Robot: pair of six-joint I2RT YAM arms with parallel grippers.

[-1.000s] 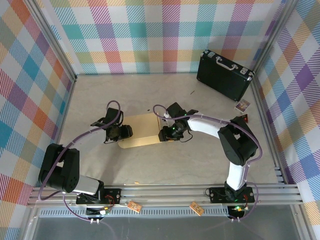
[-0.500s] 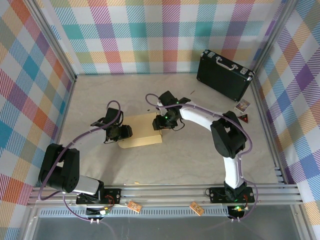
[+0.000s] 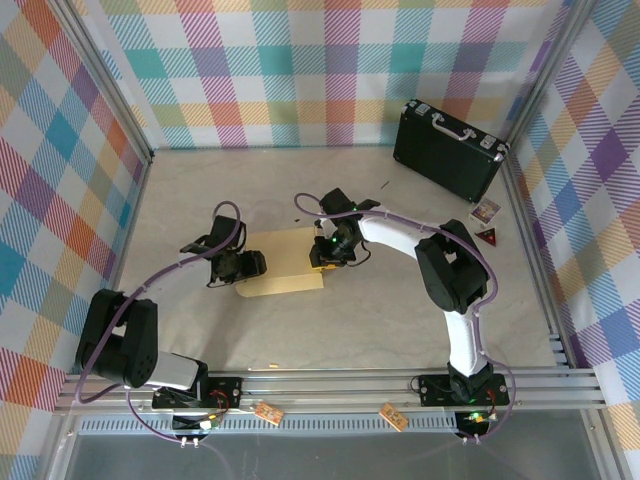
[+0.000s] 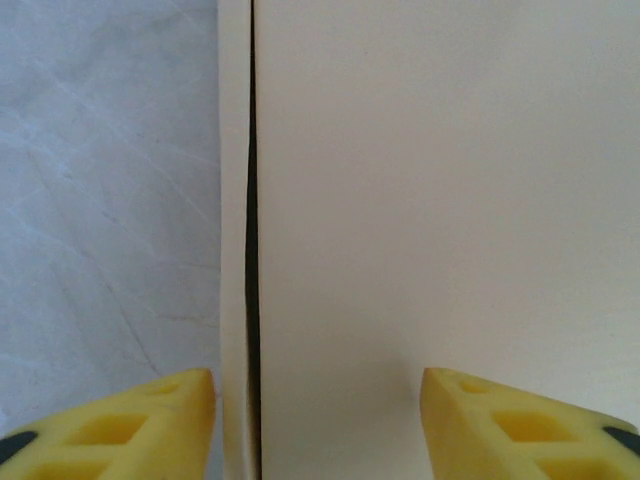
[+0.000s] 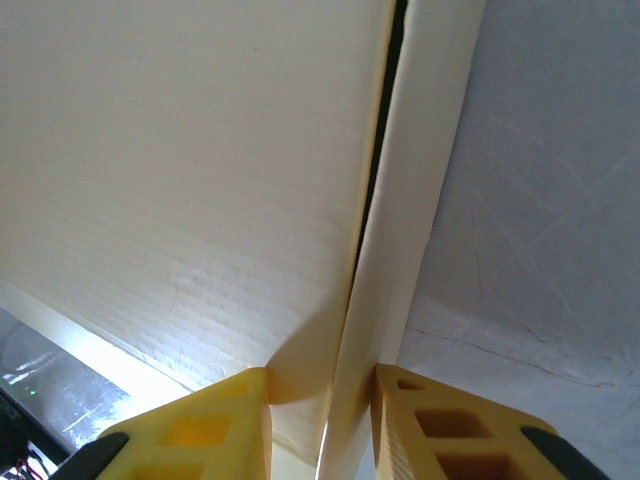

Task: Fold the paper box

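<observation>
Right wrist view — the right gripper pinches an edge flap of the paper box, which lies straight ahead of it. At the opposite end the left gripper stands half open and empty — the box's long axis runs between both.

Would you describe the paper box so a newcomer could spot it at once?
Start at the grey table inside the plaid walls and look to its middle. The box lies there, a low pale-tan cardboard slab. Its one big neighbour, the case at the far right corner, is black with a metal handle.
</observation>
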